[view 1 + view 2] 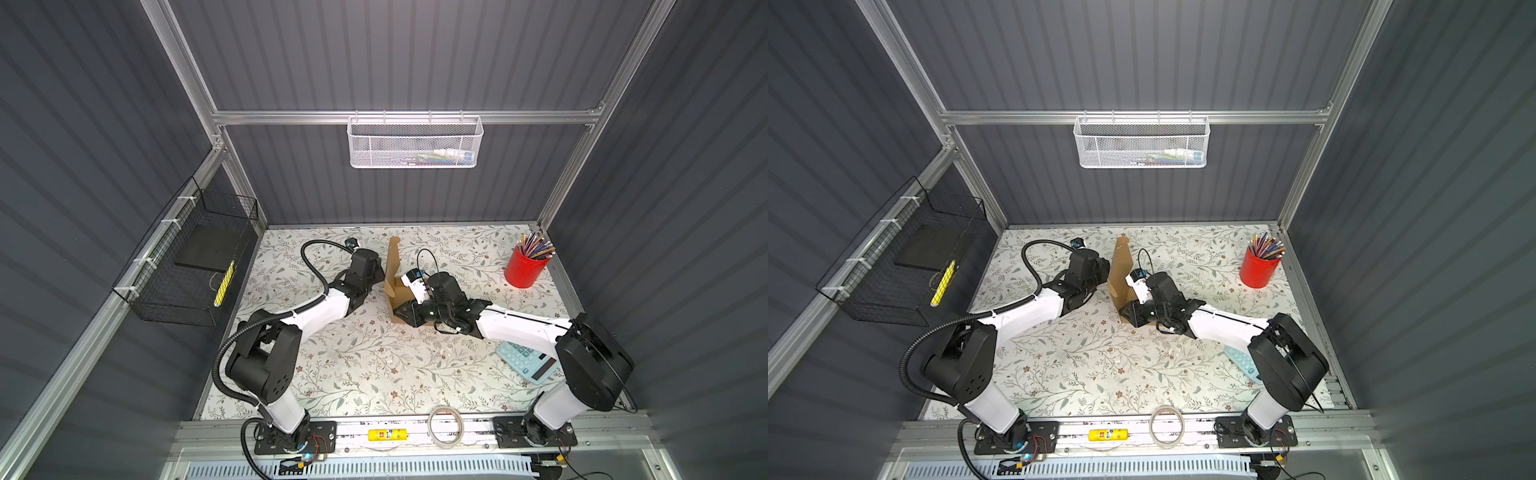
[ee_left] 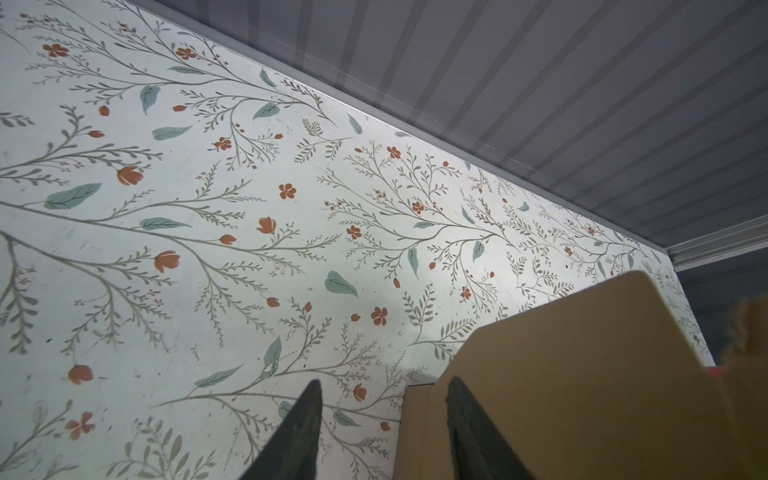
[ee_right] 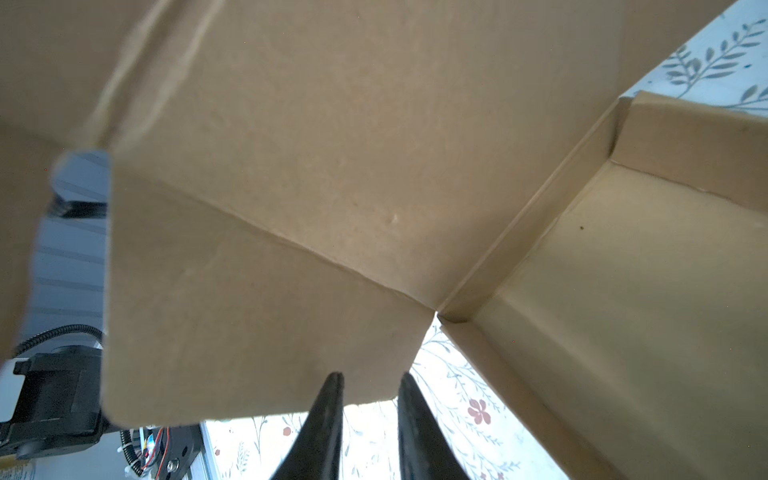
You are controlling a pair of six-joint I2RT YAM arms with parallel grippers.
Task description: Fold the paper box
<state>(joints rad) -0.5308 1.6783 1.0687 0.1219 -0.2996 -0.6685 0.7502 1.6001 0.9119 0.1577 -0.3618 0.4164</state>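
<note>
Both the left end effector [image 2: 384, 380] and right end effector [image 3: 370, 376] are released; we judge the paper box [image 1: 394, 262] light and stiff, so pinch flap edges.

The paper box [image 3: 291, 187] is plain brown corrugated cardboard: matt, unprinted and faintly fibrous, with pale scuffing along one crease. The tabletop [image 1: 353, 374] under the paper box has a smooth floral-printed covering with a low sheen. The right gripper [image 3: 370, 376] has matt black fingers [image 3: 324, 424]. Right of the paper box, the pencil cup [image 1: 524, 270] is smooth red with a slight gloss. Behind the paper box, the walls [image 1: 395, 62] are matt grey ribbed panels set in bare aluminium frame rails [image 1: 291, 117]. The hanging basket [image 1: 415, 143] is white-coated perforated metal.
</note>
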